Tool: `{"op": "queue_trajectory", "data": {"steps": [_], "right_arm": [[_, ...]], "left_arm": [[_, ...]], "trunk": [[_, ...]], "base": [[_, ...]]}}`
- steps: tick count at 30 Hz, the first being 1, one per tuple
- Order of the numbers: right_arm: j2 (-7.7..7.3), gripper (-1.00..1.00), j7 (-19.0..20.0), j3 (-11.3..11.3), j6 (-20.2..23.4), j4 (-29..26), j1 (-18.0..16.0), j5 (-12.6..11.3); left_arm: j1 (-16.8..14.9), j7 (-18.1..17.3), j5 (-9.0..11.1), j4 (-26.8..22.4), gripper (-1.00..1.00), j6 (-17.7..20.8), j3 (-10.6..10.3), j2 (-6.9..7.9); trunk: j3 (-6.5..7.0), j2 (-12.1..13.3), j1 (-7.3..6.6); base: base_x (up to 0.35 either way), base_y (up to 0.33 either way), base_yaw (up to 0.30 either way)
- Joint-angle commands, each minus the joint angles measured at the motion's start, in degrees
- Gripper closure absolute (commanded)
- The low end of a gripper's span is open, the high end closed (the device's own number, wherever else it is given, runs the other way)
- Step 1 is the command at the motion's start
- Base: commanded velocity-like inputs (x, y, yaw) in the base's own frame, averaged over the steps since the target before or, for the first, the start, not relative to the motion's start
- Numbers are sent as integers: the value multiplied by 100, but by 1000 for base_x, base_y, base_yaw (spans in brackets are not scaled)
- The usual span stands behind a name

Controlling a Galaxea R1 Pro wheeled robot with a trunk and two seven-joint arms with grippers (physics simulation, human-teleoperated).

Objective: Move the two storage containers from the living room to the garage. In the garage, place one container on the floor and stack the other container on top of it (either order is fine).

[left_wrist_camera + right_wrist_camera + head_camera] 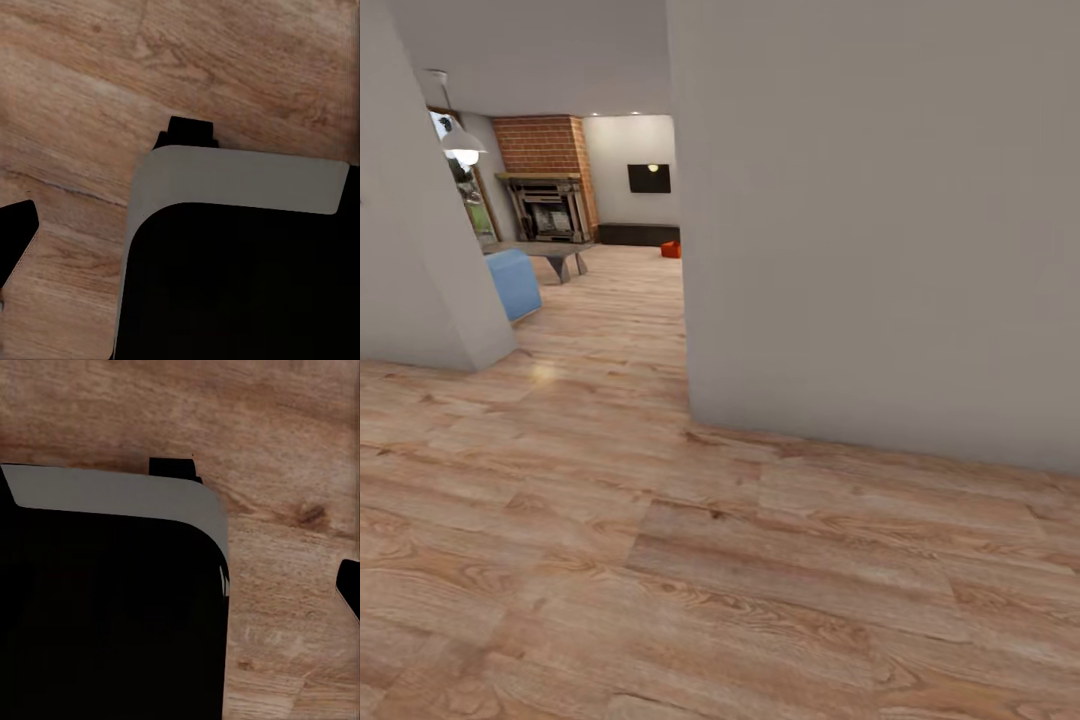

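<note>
Past grey wall corner (690, 400), open plank floor (610, 560) runs to living room (590, 200); small orange container (671, 249) far off. Grippers' state: cannot tell.

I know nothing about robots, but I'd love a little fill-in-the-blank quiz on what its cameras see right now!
1. The fireplace at the far end is framed by red ____.
2. A small orange-red storage container sits on the floor just below the dark wall-mounted ____.
3. The upholstered sofa at the left is ____ in colour.
4. The light floor is made of ____ planks.

Missing words: brick; TV; blue; wood
</note>
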Motion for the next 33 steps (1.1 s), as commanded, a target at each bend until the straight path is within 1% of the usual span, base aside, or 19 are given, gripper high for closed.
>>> {"op": "queue_trajectory", "data": {"steps": [1, 23, 33], "right_arm": [[5, -100, -5, 48, -30, 18, -6, -47], [5, -100, -5, 46, -32, 18, -6, -47], [21, -100, -5, 48, -32, 18, -6, -47]], "left_arm": [[-3, 4, 41, 5, -100, -16, 0, 0], [-3, 4, 41, 5, -100, -18, 1, 0], [-3, 4, 41, 5, -100, -18, 1, 0]], "trunk": [[-5, -2, 3], [-5, -2, 3], [-5, -2, 3]], "base": [[322, 0, 0], [322, 0, 2], [322, 0, 221]]}}
